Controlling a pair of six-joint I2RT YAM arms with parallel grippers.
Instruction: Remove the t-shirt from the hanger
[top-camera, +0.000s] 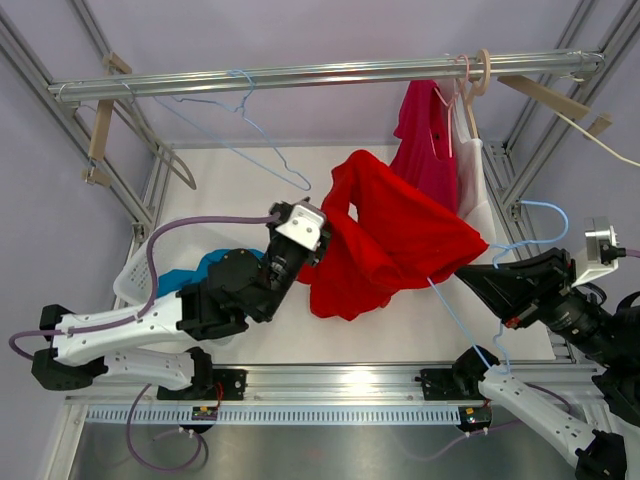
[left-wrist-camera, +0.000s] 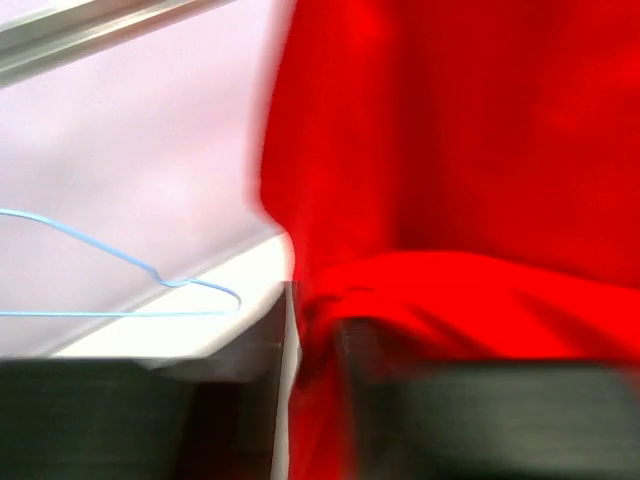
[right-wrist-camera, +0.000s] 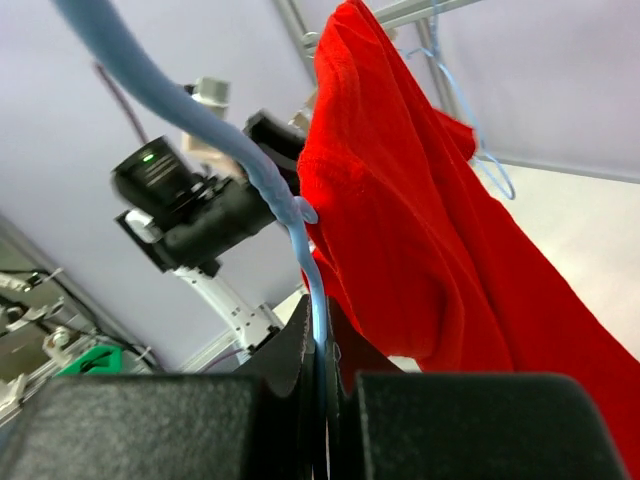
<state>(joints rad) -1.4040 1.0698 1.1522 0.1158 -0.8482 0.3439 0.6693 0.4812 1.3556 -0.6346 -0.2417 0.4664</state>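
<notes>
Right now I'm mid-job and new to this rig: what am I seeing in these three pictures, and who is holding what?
Two robot arms are bolted at a table's near edge. The overhead view looks down on both. The right gripper is shut on the blue hanger, seen close-up by its wrist camera. The red t-shirt drapes over that hanger. The left gripper is at the shirt's edge; its blurred wrist view shows red cloth between the fingers, grip unclear. Above, a rail carries another blue hanger and a darker red garment.
</notes>
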